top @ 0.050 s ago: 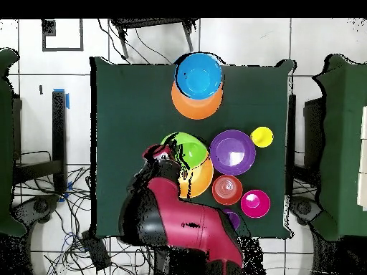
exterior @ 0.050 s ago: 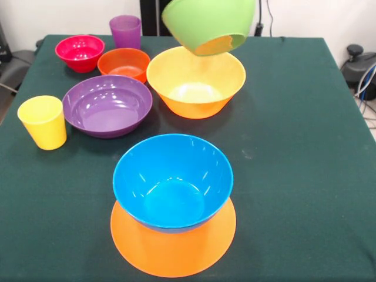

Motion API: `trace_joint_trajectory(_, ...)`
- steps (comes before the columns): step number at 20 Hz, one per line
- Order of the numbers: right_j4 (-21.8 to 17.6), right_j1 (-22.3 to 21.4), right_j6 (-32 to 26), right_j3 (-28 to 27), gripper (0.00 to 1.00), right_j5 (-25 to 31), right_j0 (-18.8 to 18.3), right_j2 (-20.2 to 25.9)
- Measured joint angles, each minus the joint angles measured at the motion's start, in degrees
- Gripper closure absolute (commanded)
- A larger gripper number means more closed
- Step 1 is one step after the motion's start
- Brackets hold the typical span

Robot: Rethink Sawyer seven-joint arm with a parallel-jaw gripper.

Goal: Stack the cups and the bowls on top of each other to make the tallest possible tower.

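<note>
A green bowl (exterior @ 0.050 s ago: pixel 208 23) (top @ 0.050 s ago: pixel 188 149) hangs tilted in the air above the upright large orange bowl (exterior @ 0.050 s ago: pixel 195 82) (top @ 0.050 s ago: pixel 201 180). In the overhead view my gripper (top @ 0.050 s ago: pixel 169 152) is shut on its rim; in the front view the gripper is out of the frame. The tower is a blue bowl (exterior @ 0.050 s ago: pixel 172 179) (top @ 0.050 s ago: pixel 198 74) sitting upright on an overturned large orange bowl (exterior @ 0.050 s ago: pixel 173 247) (top @ 0.050 s ago: pixel 197 104) at the near table edge. A wide purple bowl (exterior @ 0.050 s ago: pixel 107 104), a small orange-red bowl (exterior @ 0.050 s ago: pixel 124 63), a pink-red bowl (exterior @ 0.050 s ago: pixel 80 51), a purple cup (exterior @ 0.050 s ago: pixel 125 30) and a yellow cup (exterior @ 0.050 s ago: pixel 43 121) stand loose on the left.
The dark green table cloth (exterior @ 0.050 s ago: pixel 294 147) has open room on its right half in the front view. My red arm (top @ 0.050 s ago: pixel 190 225) covers part of the purple cup in the overhead view. Cables and stands lie on the floor around the table.
</note>
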Motion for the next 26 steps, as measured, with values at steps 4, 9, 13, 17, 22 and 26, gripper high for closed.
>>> trace_joint_trajectory(4, -3.8, 0.8, 0.0, -2.0, 1.0, -5.4, -0.4, -1.7)
trace_joint_trajectory(9, -6.4, 4.1, 0.0, -4.5, 1.0, -15.1, -0.5, -4.5)
trace_joint_trajectory(13, -6.8, 8.2, 0.0, -6.4, 1.0, -23.6, -0.8, -6.6)
trace_joint_trajectory(17, -6.8, 13.4, 0.0, -8.2, 1.0, -31.4, -0.7, -9.1)
trace_joint_trajectory(22, -5.7, 17.6, 0.0, -8.6, 1.0, -35.9, 1.2, -12.4)
trace_joint_trajectory(26, -2.4, 20.6, 0.0, -8.6, 1.0, -38.3, 5.0, -16.3)
